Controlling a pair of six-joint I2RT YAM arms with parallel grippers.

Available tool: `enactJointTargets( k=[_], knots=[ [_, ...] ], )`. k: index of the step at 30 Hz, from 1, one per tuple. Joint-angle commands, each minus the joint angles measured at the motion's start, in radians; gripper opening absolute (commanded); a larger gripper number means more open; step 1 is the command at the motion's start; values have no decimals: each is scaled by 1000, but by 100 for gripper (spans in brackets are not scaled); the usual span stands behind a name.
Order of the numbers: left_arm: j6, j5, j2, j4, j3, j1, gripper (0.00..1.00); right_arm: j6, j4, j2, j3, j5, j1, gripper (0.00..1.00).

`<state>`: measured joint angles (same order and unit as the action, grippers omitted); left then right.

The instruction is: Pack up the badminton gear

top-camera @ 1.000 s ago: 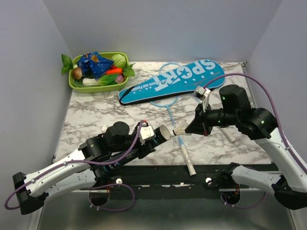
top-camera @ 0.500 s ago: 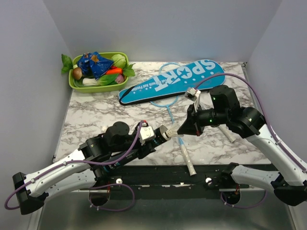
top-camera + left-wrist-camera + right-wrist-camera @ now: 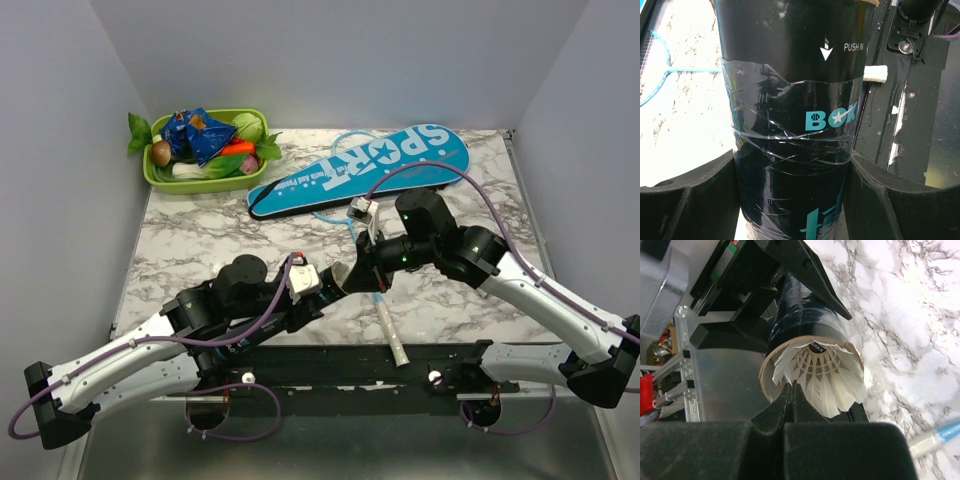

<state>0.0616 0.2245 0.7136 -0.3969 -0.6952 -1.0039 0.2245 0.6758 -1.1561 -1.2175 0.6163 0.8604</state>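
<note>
Marble-patterned bench [image 3: 200, 240], contents as they stand. Left claw [image 3: 795, 200]: clamped around the dark clear tube [image 3: 790, 100], which it holds lying roughly level well above the bench near the front edge, open mouth toward the right arm. Right claw [image 3: 791, 390]: clenched, its tips pinching the feather rim of a white shuttlecock [image 3: 817, 370] that sits in the tube's mouth, cork end inward and feathers flaring out past the rim. One light-blue racket [image 3: 383, 312]: flat on the bench, shaft passing beneath the two claws, white butt at the near edge, head partly under the cover. Blue racket-shaped cover [image 3: 360, 170], lettered "SPORT": lying slantwise across the far half. Top of that racket's head: only a thin blue loop showing at the cover's far side. Green tray of toy vegetables [image 3: 160, 180]: far left corner, well apart from the rest.
</note>
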Motion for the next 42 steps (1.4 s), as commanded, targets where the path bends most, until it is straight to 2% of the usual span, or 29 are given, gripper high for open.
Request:
enactJointTargets(
  k=[1, 10, 14, 21, 27, 33, 38, 42],
  knots=[
    [-14, 33, -31, 24, -33, -6, 0, 50, -131, -34, 58, 31, 29, 1],
    [-14, 29, -48, 27, -32, -6, 0, 137, -335, -93, 153, 94, 72, 1],
    [-14, 27, -52, 26, -29, -6, 0, 151, -352, -93, 176, 79, 85, 0],
    [-14, 12, -59, 26, -29, -6, 0, 170, -323, -2, 185, -39, 86, 32],
    [-16, 9, -60, 29, -27, -6, 0, 141, -200, 79, 124, -165, 83, 43],
    [-17, 9, -57, 29, -27, -6, 0, 115, -50, 151, 38, -292, 75, 47],
    [-16, 1, -59, 30, -27, -6, 0, 134, 37, 228, 18, -495, 65, 54],
    [-17, -2, -56, 30, -27, -6, 0, 167, 76, 225, 29, -650, 36, 57]
  ],
)
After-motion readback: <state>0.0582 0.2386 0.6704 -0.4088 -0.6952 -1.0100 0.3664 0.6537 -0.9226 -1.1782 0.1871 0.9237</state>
